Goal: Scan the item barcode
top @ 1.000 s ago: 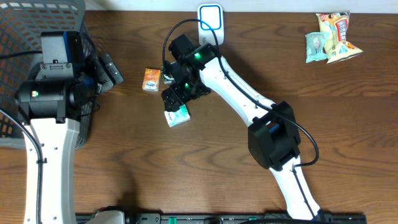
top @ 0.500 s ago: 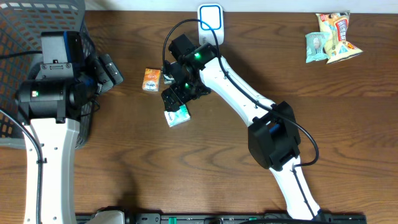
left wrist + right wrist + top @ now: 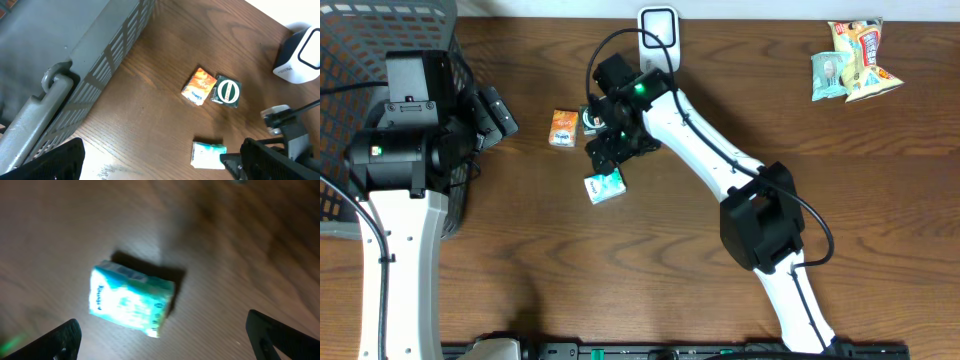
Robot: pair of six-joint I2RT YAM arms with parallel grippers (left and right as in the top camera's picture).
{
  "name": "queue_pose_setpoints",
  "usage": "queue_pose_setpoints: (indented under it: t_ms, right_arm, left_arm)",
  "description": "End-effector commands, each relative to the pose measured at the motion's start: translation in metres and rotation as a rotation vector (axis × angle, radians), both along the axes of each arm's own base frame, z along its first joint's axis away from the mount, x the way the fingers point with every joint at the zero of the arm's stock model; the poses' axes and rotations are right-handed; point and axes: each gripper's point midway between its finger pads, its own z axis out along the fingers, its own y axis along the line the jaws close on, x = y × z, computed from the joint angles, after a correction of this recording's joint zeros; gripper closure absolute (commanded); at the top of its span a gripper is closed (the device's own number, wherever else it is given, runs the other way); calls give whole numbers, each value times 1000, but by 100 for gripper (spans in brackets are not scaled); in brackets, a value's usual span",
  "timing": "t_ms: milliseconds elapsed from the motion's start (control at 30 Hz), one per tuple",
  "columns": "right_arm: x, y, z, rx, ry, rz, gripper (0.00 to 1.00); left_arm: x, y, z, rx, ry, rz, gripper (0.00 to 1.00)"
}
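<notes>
A small teal-and-white packet [image 3: 131,301] lies flat on the bench [image 3: 240,240], left of centre, beneath the right gripper [image 3: 607,150], whose fingers [image 3: 280,332] stand wide and empty; it looks light, soft and crinkly, probably best pinched gently across its narrower sides.

No wording legible in any view. Teal packet [image 3: 131,299]: dark lettering along one end, blurred. Green box [image 3: 227,92]: white ring emblem crossed by a bar, text too small. Orange box [image 3: 198,86]: pale label, unreadable.
</notes>
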Motion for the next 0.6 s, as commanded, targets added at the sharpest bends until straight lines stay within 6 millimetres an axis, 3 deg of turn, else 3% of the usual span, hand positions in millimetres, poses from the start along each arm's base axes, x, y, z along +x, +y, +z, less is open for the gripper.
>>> queue_pose_setpoints:
  t_ms: [0,333,500,567]
  right_arm:
    - [17,-22,1,-27,-7,-99,1]
    - [49,-58,2,-4,21,-353,1]
    - [40,-36,8,98,88,-331,26]
    - [33,-30,8,103,105,-315,29]
  left_arm:
    - [-2,2,2,0,-5,15,2]
    - [-2,2,2,0,-5,15,2]
    - [-2,2,2,0,-5,15,2]
    - [-2,2,2,0,-5,15,2]
